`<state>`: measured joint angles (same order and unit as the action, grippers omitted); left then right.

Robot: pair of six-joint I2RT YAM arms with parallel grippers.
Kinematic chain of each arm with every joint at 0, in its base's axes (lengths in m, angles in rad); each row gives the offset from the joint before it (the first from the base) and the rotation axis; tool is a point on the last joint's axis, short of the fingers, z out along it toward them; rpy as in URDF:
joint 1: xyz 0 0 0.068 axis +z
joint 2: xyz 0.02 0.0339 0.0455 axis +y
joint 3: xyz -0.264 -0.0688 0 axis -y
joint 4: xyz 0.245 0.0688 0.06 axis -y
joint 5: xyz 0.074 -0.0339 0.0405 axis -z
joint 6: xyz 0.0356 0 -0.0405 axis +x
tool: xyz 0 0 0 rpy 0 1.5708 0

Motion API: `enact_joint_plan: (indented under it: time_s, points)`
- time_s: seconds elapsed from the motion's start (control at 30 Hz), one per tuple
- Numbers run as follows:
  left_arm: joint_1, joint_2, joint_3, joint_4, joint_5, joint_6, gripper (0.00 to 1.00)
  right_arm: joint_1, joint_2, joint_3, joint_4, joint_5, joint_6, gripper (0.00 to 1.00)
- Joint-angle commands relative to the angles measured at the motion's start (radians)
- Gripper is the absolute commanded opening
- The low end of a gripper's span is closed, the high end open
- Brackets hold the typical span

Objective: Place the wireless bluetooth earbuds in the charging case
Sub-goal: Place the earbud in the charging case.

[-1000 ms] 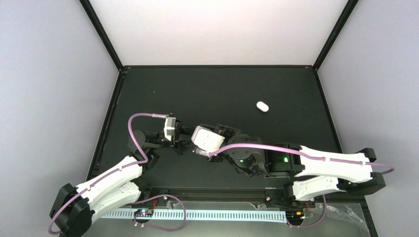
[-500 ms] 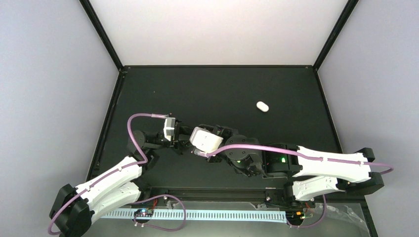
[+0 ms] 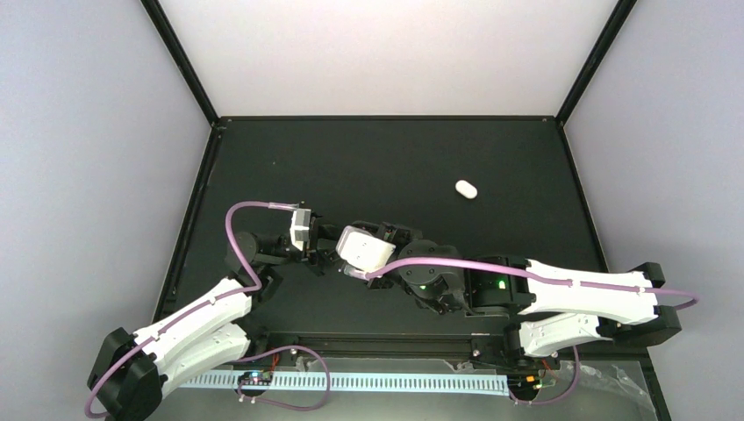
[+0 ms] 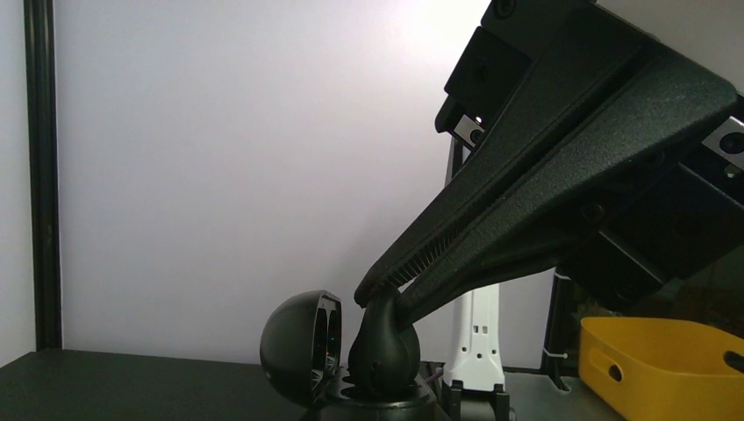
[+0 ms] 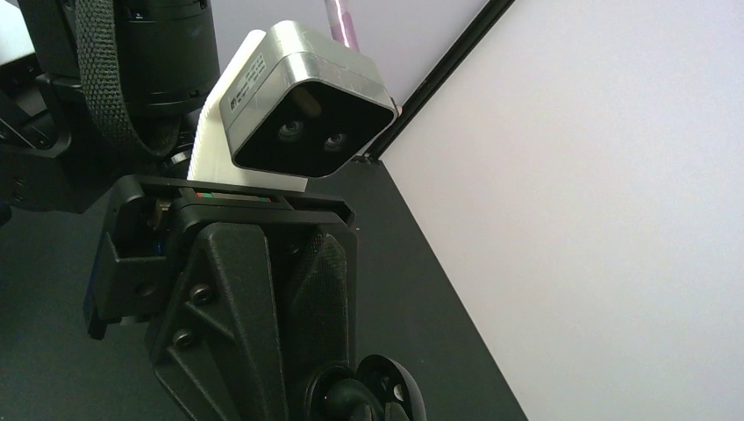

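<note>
A black charging case (image 4: 377, 405) stands with its round lid (image 4: 298, 346) swung open to the left. My left gripper (image 3: 323, 257) is shut on the case; its fingers (image 5: 329, 289) reach down to it in the right wrist view, where the case (image 5: 390, 395) shows at the bottom edge. My right gripper (image 4: 379, 296) comes in from the upper right, shut on a black earbud (image 4: 383, 351). The earbud hangs upright with its lower end at the case's sockets. The grippers meet at the near left of the table (image 3: 395, 158). No white earbuds are in view.
A white oval object (image 3: 466, 189) lies alone on the black table, far right of the grippers. Black frame posts rise at the table's back corners. A yellow bin (image 4: 658, 368) and a white part of my right arm show behind the case in the left wrist view.
The right arm has edged slightly to the left, toward the left gripper. The left arm and the white oval object have not moved.
</note>
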<state>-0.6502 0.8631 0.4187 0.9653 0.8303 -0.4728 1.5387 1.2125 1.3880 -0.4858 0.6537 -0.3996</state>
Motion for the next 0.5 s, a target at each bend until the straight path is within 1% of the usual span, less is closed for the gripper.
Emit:
enact_joint_plan:
  time_s: [0.0,0.27,0.47]
  points:
    - [-0.006,-0.013,0.034,0.06,-0.024,-0.016,0.02,0.008,0.01,-0.019,0.003,0.023,-0.012,0.01]
    - [-0.005,0.006,0.039,0.109,-0.018,-0.061,0.02,0.009,0.002,-0.035,0.004,-0.001,-0.027,0.01]
    - [-0.006,0.011,0.051,0.105,-0.019,-0.061,0.02,0.011,0.0,-0.035,-0.012,-0.032,-0.026,0.01]
